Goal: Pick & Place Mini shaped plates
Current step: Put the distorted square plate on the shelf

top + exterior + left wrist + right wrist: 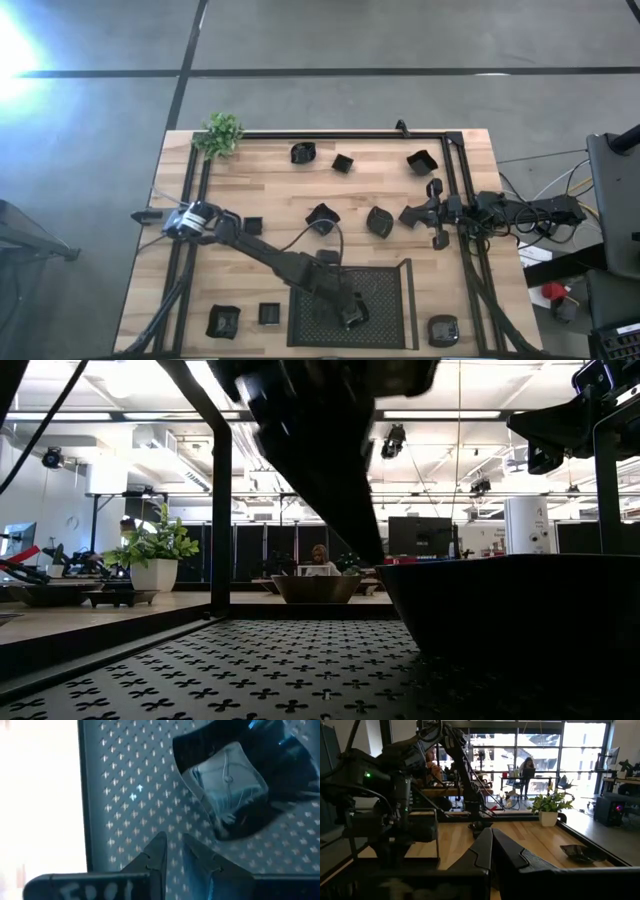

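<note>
Hovering slightly parted, left end effector (172, 851) above mesh tray (125, 795).

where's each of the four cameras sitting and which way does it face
High: above the table, looking straight down; both arms show, left gripper over the mesh tray.
Low: at tray level, looking level into the room; a dark arm looms overhead.
Left wrist: looks down past its own fingers at the tray and a mini plate.
Right wrist: looks across the table past the shut right gripper toward the plant.
Shared: the plant also shows in the high and low views.
</note>
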`<state>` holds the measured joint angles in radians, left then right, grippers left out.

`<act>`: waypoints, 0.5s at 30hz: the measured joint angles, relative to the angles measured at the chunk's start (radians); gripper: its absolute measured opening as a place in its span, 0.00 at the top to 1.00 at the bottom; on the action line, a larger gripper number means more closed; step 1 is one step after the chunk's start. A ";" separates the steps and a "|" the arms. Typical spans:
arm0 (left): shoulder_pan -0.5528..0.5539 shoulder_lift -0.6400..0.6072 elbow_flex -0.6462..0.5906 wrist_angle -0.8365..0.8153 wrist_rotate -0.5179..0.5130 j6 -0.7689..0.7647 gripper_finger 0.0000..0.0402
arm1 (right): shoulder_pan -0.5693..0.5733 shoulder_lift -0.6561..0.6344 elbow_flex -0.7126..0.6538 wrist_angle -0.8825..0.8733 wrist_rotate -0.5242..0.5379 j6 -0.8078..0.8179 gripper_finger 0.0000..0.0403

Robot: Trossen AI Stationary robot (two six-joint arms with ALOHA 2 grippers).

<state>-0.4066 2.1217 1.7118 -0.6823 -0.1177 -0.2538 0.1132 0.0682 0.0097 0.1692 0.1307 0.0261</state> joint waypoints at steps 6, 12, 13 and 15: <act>-0.026 0.000 0.026 -0.032 0.114 -0.012 0.87 | 0.000 0.000 0.000 0.000 0.000 0.000 0.98; -0.057 0.000 0.008 -0.028 0.148 -0.034 0.87 | 0.000 0.000 0.000 0.000 0.000 0.000 0.98; -0.060 0.000 0.014 -0.027 0.149 -0.028 0.87 | 0.000 0.000 0.000 0.000 0.000 0.000 0.98; -0.063 0.000 0.036 -0.017 0.145 -0.010 0.87 | 0.000 0.000 0.000 0.000 0.000 0.000 0.98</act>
<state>-0.4695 2.1216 1.7476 -0.6998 0.0270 -0.2637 0.1135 0.0685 0.0097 0.1692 0.1308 0.0261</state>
